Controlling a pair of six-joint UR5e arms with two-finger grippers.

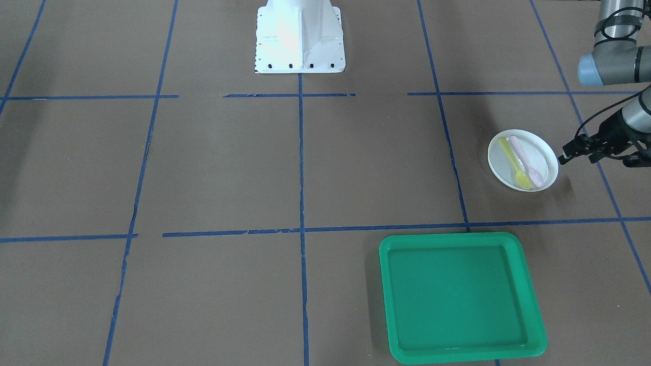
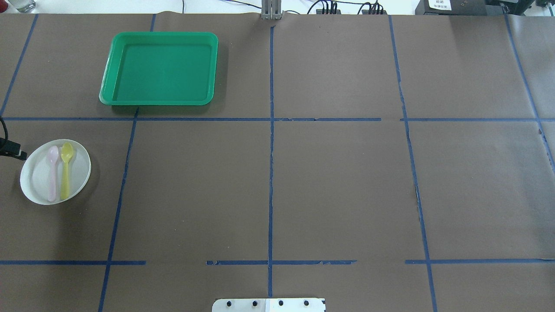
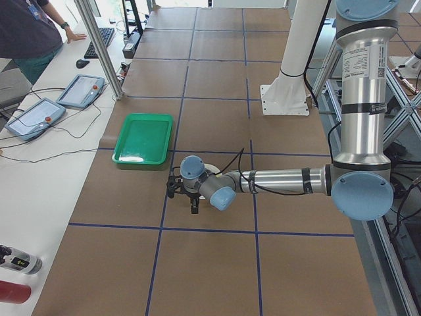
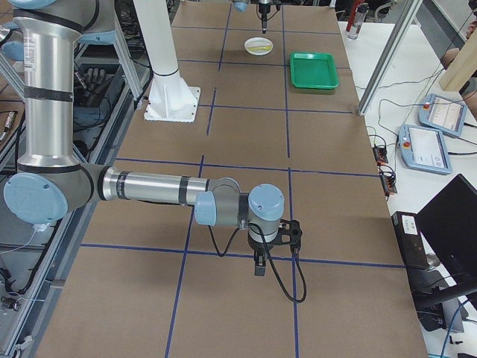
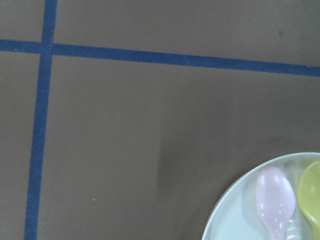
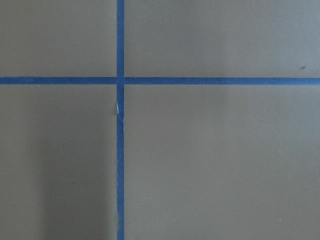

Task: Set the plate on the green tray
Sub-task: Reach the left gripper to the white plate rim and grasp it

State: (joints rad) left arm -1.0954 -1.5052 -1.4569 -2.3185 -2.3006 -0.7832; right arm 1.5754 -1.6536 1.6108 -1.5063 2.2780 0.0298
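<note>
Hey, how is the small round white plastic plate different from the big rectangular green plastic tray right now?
The small white plastic plate is round; the bright green plastic tray is rectangular with rounded corners and much larger. The plate carries a pink plastic spoon and a yellow plastic spoon side by side; the tray holds nothing. Both have raised rims and lie flat on the brown table, apart.
</note>
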